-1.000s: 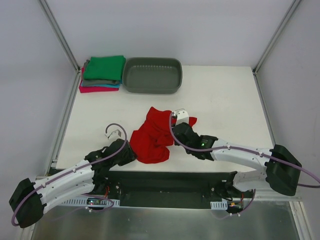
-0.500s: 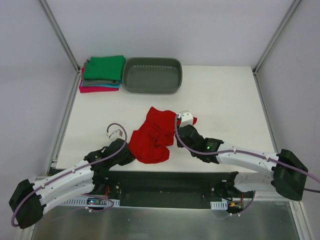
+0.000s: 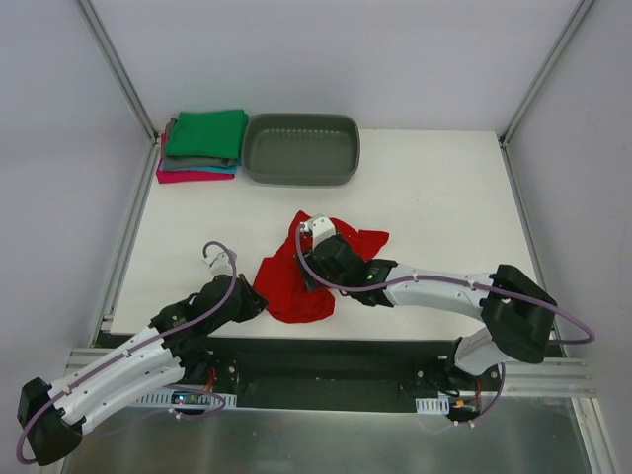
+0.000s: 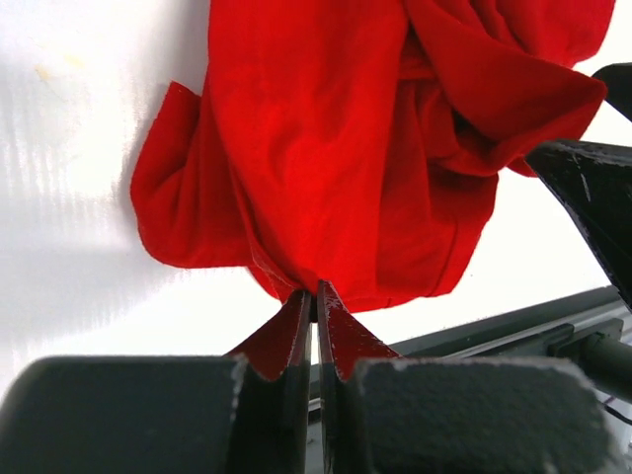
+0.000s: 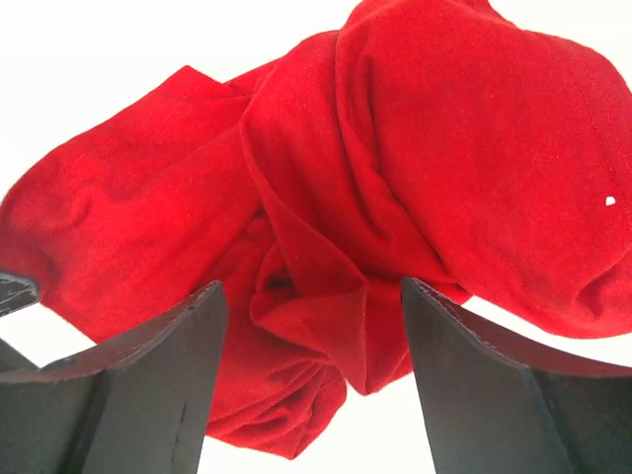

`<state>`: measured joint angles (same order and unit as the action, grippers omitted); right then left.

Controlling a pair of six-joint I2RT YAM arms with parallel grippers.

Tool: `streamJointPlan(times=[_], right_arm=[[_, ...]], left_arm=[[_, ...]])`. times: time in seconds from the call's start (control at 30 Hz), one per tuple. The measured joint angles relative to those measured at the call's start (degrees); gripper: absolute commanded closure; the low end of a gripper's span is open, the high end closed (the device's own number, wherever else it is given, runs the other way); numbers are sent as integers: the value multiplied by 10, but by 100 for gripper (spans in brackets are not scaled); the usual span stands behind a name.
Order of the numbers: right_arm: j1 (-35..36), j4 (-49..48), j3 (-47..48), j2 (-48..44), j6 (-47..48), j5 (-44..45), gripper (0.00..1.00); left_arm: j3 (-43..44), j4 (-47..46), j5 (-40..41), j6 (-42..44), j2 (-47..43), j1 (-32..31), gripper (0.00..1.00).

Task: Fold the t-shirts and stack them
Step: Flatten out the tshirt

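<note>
A bright red t-shirt (image 3: 296, 286) lies crumpled on the white table near the front edge. My left gripper (image 3: 260, 300) is shut on its near left hem; in the left wrist view the closed fingertips (image 4: 316, 292) pinch the red cloth (image 4: 336, 148). My right gripper (image 3: 308, 263) hangs over the middle of the shirt, open, with a bunched fold (image 5: 346, 316) between its fingers (image 5: 188, 346) and nothing gripped. A stack of folded t-shirts (image 3: 203, 138), green on top over grey, teal and magenta, sits at the back left.
A grey oval plastic tub (image 3: 301, 149) stands right of the folded stack at the back. The black mounting rail (image 3: 326, 360) runs along the table's near edge, just in front of the shirt. The right arm (image 4: 592, 188) shows at the right of the left wrist view.
My right gripper has let go, opened, and swung left from the shirt's right side to over its middle. My left gripper has closed on the hem.
</note>
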<state>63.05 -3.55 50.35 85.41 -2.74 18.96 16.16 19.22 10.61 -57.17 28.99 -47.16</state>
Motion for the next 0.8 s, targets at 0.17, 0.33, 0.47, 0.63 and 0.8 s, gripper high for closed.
streamJointPlan(times=[0.17, 0.33, 0.47, 0.63, 0.8], right_arm=[[0, 14, 30, 44, 7, 19, 31], [0, 49, 50, 80, 5, 39, 81], [1, 80, 53, 83, -1, 80, 99], [-1, 97, -4, -14, -17, 162, 99], [-40, 114, -78, -210, -9, 224, 99]], left_arm=[[6, 17, 11, 11, 0, 0, 100], [16, 31, 35, 20, 0, 0, 100], [31, 40, 61, 30, 4, 0, 100], [75, 62, 127, 53, 7, 0, 100], [162, 94, 209, 87, 6, 0, 100]])
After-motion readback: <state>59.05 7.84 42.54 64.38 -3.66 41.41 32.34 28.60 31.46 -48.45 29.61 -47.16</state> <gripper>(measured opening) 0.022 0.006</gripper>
